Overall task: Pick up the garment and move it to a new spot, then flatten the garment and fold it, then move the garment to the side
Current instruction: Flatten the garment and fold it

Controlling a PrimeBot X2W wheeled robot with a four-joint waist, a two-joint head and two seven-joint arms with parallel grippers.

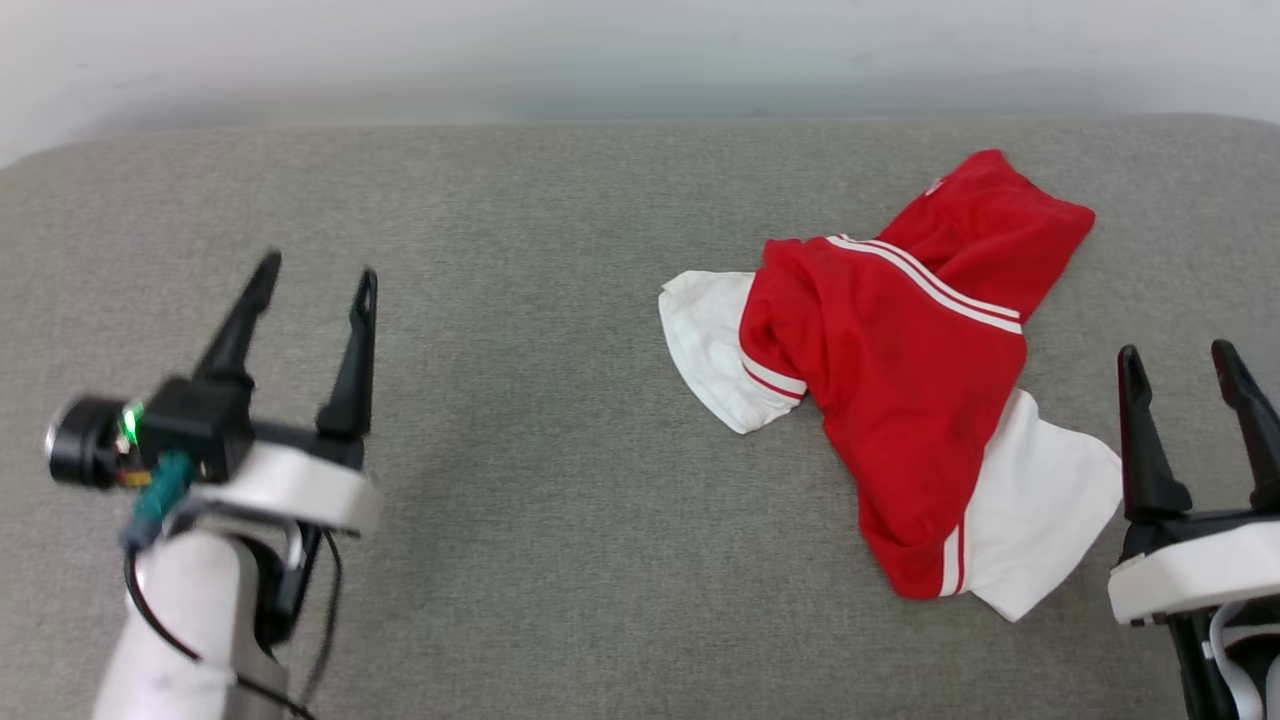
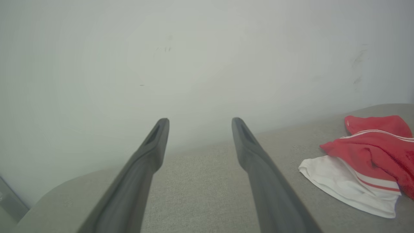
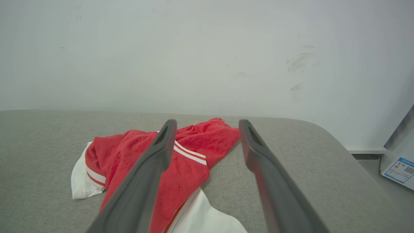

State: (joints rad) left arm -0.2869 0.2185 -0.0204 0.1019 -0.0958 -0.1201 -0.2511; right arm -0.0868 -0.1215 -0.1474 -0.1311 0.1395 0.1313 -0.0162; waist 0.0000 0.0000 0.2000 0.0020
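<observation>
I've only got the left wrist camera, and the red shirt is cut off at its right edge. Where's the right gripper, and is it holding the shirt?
Observer: It isn't holding it. In the head view the right gripper is open with nothing clamped, close beside the garment.
Operator: How does the rest of the shirt lie?
Observer: It's crumpled in a heap on the grey surface. A second white sleeve is spread at its near end, nearest the right gripper.
Operator: Is anything else around on that side?
Observer: The right wrist view shows a pale item with a blue label lying lower down, past the surface's right end. I can't tell what it is.
</observation>
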